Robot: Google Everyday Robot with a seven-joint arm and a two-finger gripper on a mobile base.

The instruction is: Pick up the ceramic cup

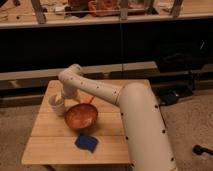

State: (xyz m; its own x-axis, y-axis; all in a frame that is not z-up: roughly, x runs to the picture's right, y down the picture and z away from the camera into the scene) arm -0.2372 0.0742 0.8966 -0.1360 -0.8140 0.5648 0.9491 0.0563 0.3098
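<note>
The ceramic cup [56, 106] is a small off-white cup that stands upright on the left part of the wooden table [50, 142]. My arm reaches from the lower right, bends at an elbow above the table's back edge, and comes down onto the cup. The gripper [62, 97] sits right at the cup's top and right side, open, and its wrist hides part of the cup. The cup rests on the table.
A round orange pan [81, 116] with a handle lies just right of the cup, nearly touching it. A blue sponge-like pad [86, 143] lies near the table's front edge. Behind the table runs a dark low shelf [125, 45] with clutter on top.
</note>
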